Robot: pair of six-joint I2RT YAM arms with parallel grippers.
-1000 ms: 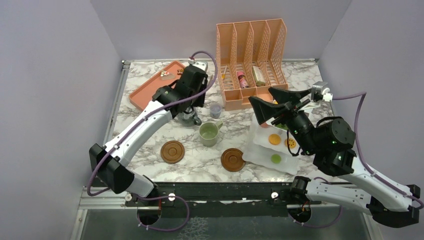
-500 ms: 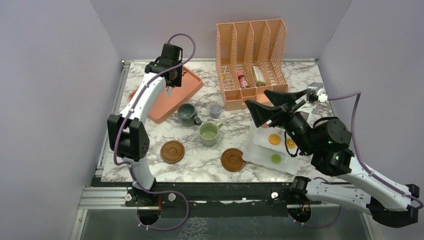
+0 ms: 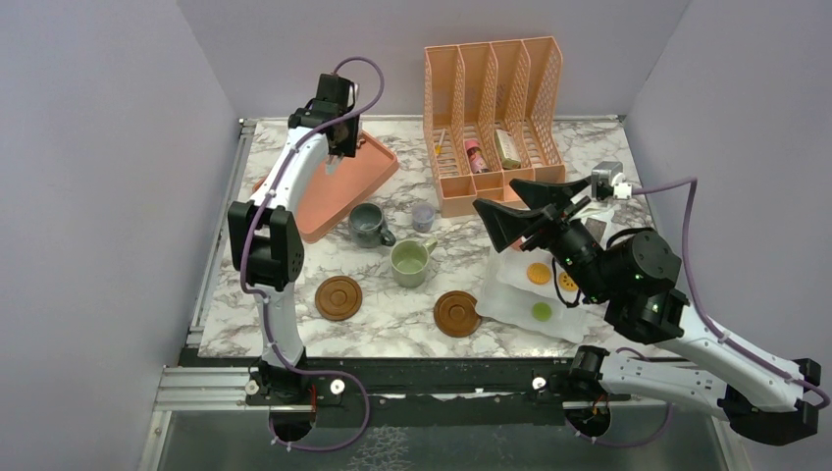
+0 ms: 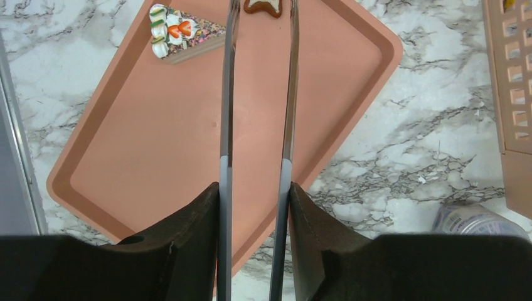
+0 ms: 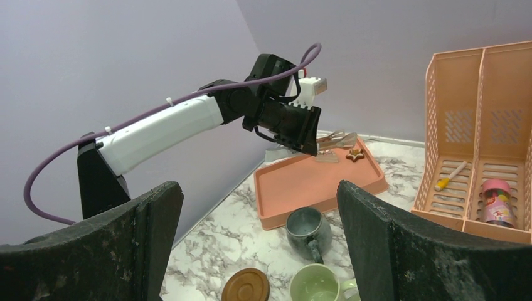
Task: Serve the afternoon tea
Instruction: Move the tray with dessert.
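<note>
Star cookie point(image 4: 263, 5) was cut off by the top edge of the L wrist view, as were the tips of the metal tongs point(image 4: 287, 94); couldn't tell if the tips touched it. L gripper point(image 4: 254, 185) was clamped on the tongs, fingers pressing both blades from outside, over the orange tray point(image 4: 157, 157) at approx. 11 o'clock on the tabletop point(image 3: 392, 329). Cake slice point(image 4: 182, 31) lay on the tray just beside the blades, on their 9 o'clock side in that view. In the top view the L arm & gripper covered the tray's far end. Lilac cup point(image 4: 477, 219) was blurred & clipped at the wrist view's bottom corner.

R gripper point(image 3: 525, 204) hung wide open w/ nothing in it, above the far end of the white plate point(image 3: 505, 299) at approx. 3 o'clock; fingers & wrist hid part of the plate. Orange cookie point(image 3: 537, 274), yellow cookie point(image 3: 568, 282) (partly behind the arm) & green cookie point(image 3: 541, 311) lay on it.

Mid-tabletop: grey-blue mug point(image 3: 366, 224) just beside the tray's near edge, pale green mug point(image 3: 409, 262) at its 4 o'clock. One coaster point(image 3: 338, 296) & the other coaster point(image 3: 456, 313) sat bare toward 6 o'clock. Peach file rack point(image 3: 491, 108) stood at 12 o'clock, pink bottle point(image 3: 475, 155) in one slot.
</note>
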